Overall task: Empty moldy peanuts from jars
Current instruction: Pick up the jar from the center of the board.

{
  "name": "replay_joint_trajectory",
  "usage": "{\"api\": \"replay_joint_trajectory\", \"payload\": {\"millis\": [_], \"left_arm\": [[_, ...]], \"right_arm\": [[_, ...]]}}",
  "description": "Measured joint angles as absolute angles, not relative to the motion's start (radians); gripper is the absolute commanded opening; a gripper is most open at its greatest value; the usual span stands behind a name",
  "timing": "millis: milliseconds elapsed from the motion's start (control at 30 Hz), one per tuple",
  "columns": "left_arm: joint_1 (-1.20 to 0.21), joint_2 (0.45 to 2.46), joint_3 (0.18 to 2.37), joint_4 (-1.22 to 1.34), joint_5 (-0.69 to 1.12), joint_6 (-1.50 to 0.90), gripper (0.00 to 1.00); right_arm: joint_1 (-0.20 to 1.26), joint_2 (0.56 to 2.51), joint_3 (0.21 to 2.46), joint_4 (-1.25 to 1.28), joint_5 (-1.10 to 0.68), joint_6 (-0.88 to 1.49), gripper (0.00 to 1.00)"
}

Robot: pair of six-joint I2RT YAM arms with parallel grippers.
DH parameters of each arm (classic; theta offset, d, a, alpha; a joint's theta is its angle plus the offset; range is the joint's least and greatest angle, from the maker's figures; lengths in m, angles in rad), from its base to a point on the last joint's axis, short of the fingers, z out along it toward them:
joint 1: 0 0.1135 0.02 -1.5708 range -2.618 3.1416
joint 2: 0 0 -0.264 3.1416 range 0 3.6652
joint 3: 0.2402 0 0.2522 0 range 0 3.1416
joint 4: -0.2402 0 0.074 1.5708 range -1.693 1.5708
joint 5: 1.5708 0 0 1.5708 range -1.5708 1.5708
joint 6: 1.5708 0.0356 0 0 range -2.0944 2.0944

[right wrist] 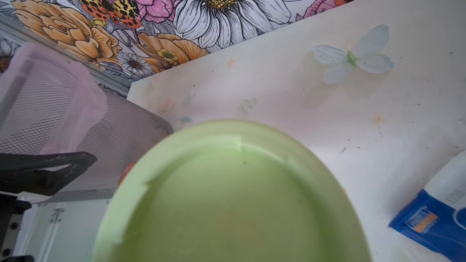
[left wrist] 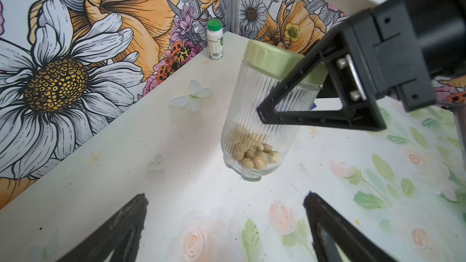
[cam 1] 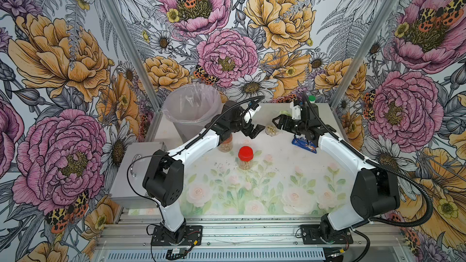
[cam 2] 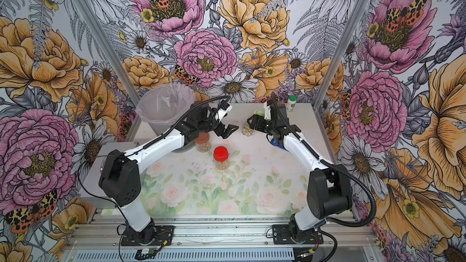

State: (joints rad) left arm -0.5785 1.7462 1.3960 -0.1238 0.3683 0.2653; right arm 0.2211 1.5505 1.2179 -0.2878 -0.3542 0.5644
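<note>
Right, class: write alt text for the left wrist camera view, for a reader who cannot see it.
The right gripper grips a tilted ribbed clear jar near its light green lid, with peanuts at the jar's bottom, over a floral table. The left gripper, open, frames the foreground; a white bottle with a green cap stands behind.

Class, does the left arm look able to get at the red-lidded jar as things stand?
Probably yes. The left end effector is open and empty, and the red-lidded jar stands alone on the table close by, its lid uncovered, with nothing between them.
</note>
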Motion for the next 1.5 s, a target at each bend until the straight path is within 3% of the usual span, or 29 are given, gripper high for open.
{"api": "replay_joint_trajectory", "payload": {"millis": [733,1500], "left_arm": [[-0.627,1.789,1.485,-0.139,0.418,0.336,0.99],[-0.642,1.81,1.51,-0.15,0.42,0.333,0.99]], "right_arm": [[0.251,1.454,1.243,-0.293,-0.505,0.64,0.47],[0.286,1.42,1.245,-0.297,-0.529,0.648,0.47]]}}
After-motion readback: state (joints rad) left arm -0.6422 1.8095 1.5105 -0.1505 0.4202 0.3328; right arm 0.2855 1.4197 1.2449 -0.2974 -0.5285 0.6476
